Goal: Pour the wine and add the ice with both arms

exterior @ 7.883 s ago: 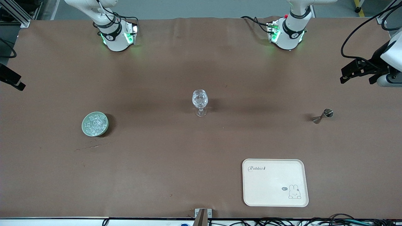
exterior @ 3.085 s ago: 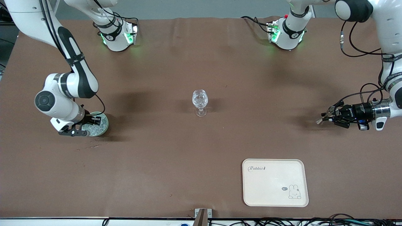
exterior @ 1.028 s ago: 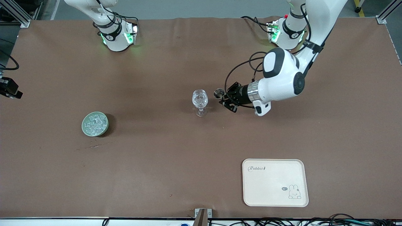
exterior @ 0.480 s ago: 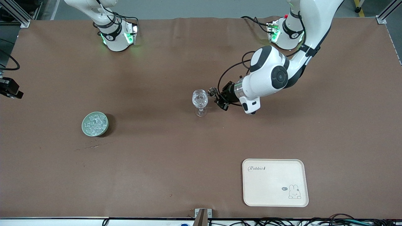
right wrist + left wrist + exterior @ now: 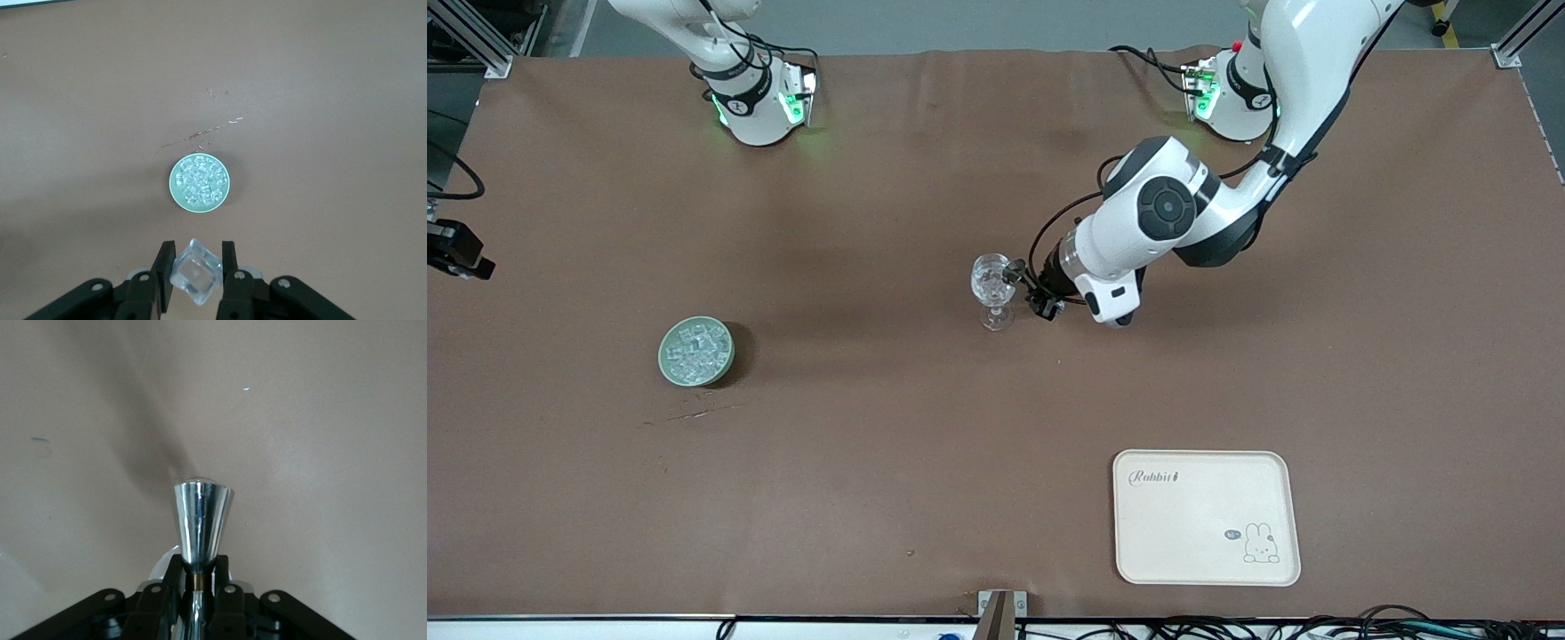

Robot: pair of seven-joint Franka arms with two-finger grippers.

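Jigger clamped at its waist in the left tool, long axis level, mouth just beside the glass rim at mid-bench; right tool, high above the bowl, pinches one ice cube.

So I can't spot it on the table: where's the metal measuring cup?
The left end effector holds the measuring cup tipped at the wine glass mid-table.

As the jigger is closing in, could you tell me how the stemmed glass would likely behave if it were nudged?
The stemmed glass looks top-heavy, a wide bowl on a thin stem, so it would probably tip rather than slide. The jigger in the left gripper is at its rim; thin clear glass likely chips easily.
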